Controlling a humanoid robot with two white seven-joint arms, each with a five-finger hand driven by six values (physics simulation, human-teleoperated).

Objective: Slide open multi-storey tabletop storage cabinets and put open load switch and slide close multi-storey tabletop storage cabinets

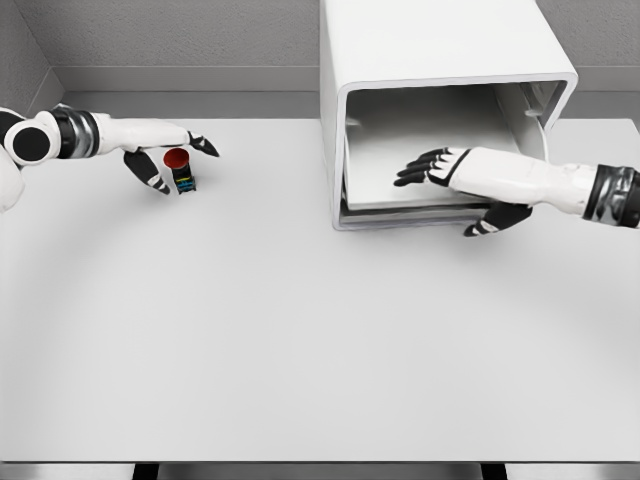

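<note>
The storage cabinet (440, 100) stands at the counter's (300, 330) far right, its drawer (420, 150) slid out. Your right hand (440, 170) rests open on the drawer. Your left hand (170, 155), fingers spread, flanks the load switch (181, 170) at far left; close squarely around its body before lifting.

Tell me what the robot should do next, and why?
Probably close the left hand around the load switch and lift it. Its fingers bracket the red-topped switch, which stands on the table. The right hand rests spread at the cabinet's pulled-out drawer, which looks empty and ready.
</note>
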